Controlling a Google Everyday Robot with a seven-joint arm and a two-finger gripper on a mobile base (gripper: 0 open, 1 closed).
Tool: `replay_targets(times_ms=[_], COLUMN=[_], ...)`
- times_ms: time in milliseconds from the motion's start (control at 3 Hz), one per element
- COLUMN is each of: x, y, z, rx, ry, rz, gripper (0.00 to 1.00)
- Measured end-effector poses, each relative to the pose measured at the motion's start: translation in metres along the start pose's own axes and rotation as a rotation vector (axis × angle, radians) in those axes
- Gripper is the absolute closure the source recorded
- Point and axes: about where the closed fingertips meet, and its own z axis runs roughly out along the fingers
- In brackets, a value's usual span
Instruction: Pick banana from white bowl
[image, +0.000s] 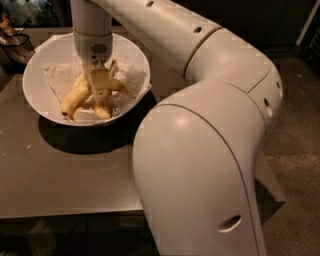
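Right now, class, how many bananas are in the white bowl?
3, all in the white bowl: a long banana on the left, a short banana in front, below the gripper, a third banana reaching right. The gripper covers where they meet, so more may be hidden.

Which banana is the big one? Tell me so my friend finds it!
Look in the white bowl on the table, where the gripper hangs down. The banana lies left of the gripper in the picture: longer and more curved than the two other bananas.
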Motion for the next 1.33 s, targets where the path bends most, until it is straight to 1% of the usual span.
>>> replay_targets(times_ms=[333,667,1000,1333], x=[-0.0008,-0.0009,-0.0009,-0.0009], y=[0.0010,0.0010,0.0010,0.0010], z=[0.0045,0.0046,0.0046,0.0046], rx=[-0.011,-0.011,-0.011,-0.011], ry=[-0.007,-0.007,-0.007,-0.007], rz=[-0.004,-0.004,-0.004,-0.004], gripper=[0.46,0.64,0.87,1.00])
